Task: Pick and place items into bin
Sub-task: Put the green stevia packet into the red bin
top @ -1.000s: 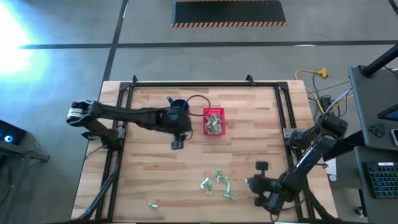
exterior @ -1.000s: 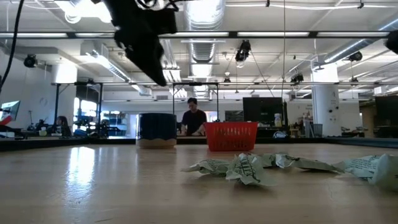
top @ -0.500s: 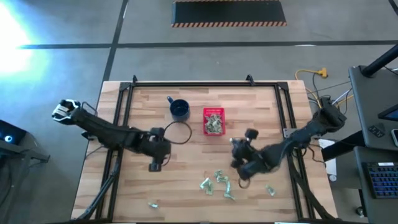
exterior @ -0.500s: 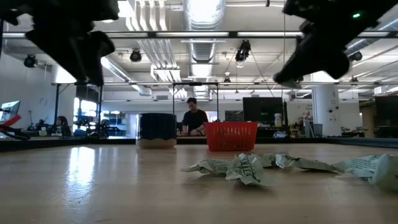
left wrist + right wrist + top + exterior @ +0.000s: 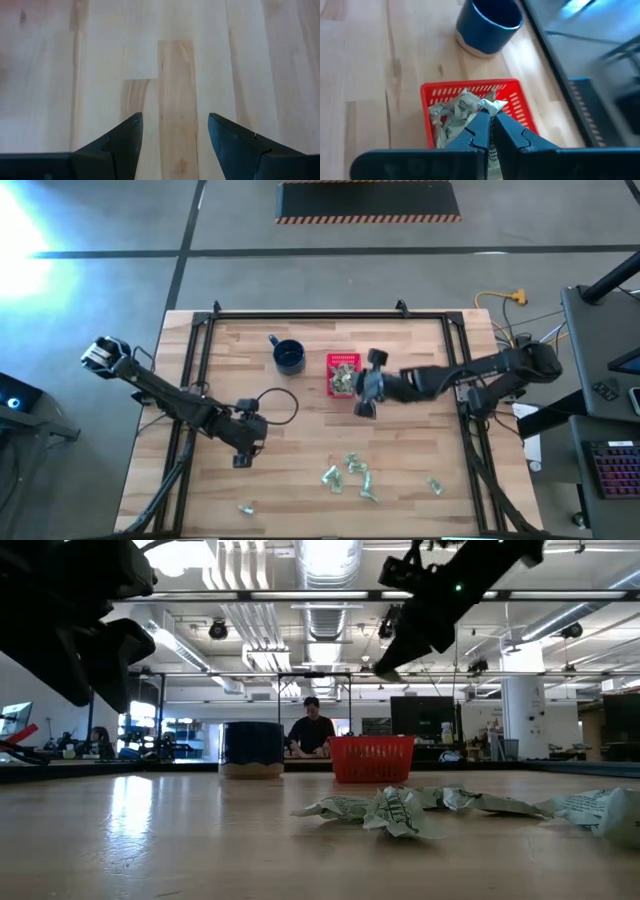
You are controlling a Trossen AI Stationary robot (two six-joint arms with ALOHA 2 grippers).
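Observation:
The red bin (image 5: 343,375) stands at the table's far middle with pale wrapper items (image 5: 451,114) inside it. More items (image 5: 352,475) lie loose near the front edge, and they show close up in the low view (image 5: 400,808). My right gripper (image 5: 362,406) hangs by the bin's right near corner, shut on one whitish item (image 5: 493,105). My left gripper (image 5: 243,458) stands open over bare wood at the left, nothing between its fingers (image 5: 127,135). My right gripper pinches a small crumpled whitish item (image 5: 494,104) between its two fingertips (image 5: 481,122). The fingers slant down from the table's right side. The item is lifted clear and sits just above the bin's near rim (image 5: 470,86).
A dark blue mug (image 5: 289,357) stands left of the bin. Single items lie at the front left (image 5: 245,508) and front right (image 5: 433,486). A black frame (image 5: 320,315) borders the table. A person (image 5: 312,730) sits far behind in the room.
My right gripper, staying shut, has swung from the table's near right corner up and toward the far edge and the left, to the red bin. My left gripper, staying open, has gone from beside the mug toward the near left and down.

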